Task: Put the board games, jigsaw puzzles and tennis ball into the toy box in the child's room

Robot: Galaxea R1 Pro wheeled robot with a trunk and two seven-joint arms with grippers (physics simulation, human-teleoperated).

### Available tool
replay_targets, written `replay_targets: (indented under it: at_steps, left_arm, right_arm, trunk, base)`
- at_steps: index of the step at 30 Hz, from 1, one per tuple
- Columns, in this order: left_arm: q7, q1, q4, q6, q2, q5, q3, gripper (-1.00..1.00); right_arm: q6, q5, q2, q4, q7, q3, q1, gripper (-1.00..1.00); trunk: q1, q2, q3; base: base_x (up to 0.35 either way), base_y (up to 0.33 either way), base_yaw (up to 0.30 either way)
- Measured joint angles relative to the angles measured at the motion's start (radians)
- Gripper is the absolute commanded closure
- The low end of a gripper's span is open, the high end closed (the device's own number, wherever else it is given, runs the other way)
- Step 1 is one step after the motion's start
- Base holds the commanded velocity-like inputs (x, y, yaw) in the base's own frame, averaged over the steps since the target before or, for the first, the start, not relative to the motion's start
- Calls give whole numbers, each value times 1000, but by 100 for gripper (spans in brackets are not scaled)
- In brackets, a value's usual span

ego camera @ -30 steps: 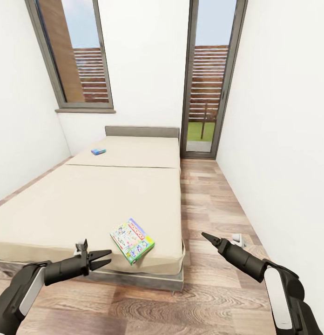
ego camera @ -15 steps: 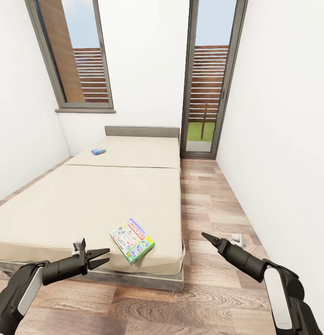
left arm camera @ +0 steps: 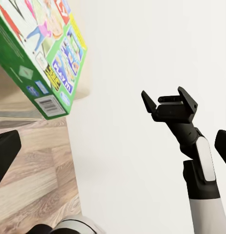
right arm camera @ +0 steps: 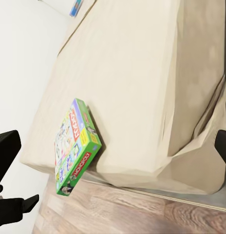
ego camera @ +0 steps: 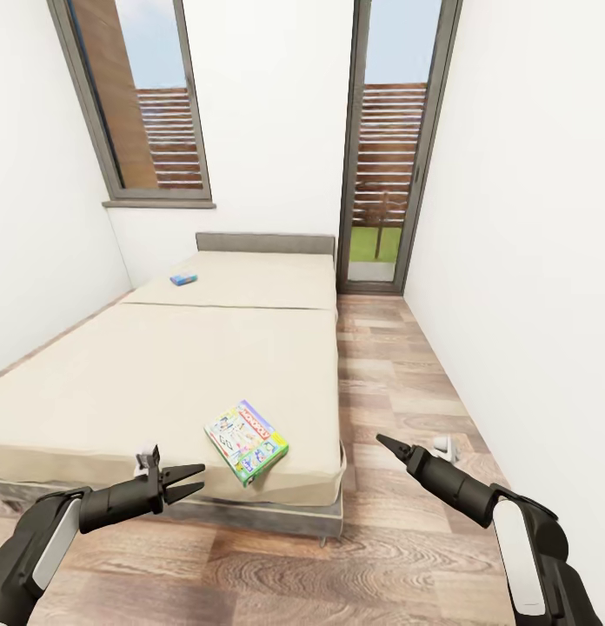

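The green game box (ego camera: 246, 441) lies at lower centre of the head view, near the bed's (ego camera: 163, 374) foot corner. The left gripper (ego camera: 182, 483), jaws wide and empty, could nudge it off the edge. The right gripper (ego camera: 382, 443): empty, over the wood floor beside the bed.

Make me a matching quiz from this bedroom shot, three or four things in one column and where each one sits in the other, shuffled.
Things:
1. Monopoly box
2. small blue box
3. left gripper
4. right gripper

Places:
A. over the wood floor beside the bed
B. far section of the bed, near the headboard
C. near corner of the bed
D. in front of the bed's foot edge

Pairs: 1-C, 2-B, 3-D, 4-A
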State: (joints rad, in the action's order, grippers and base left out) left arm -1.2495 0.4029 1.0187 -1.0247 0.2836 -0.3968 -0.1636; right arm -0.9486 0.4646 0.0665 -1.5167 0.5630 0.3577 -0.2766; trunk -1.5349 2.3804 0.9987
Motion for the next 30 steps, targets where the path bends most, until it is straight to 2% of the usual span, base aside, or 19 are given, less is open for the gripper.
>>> replay_targets:
  at_steps: [16,30]
  left_arm:
    - [2,0,-36,1,0,0,-8,-100]
    - [3,0,-40,1,0,0,-10,-100]
  right_arm:
    - [1,0,1,0,0,0,0,-100]
    - [0,1,0,0,0,0,0,-100]
  trunk:
    - [-61,112,50]
    - [-61,112,50]
  base:
    - [0,0,0]
    - [0,0,0]
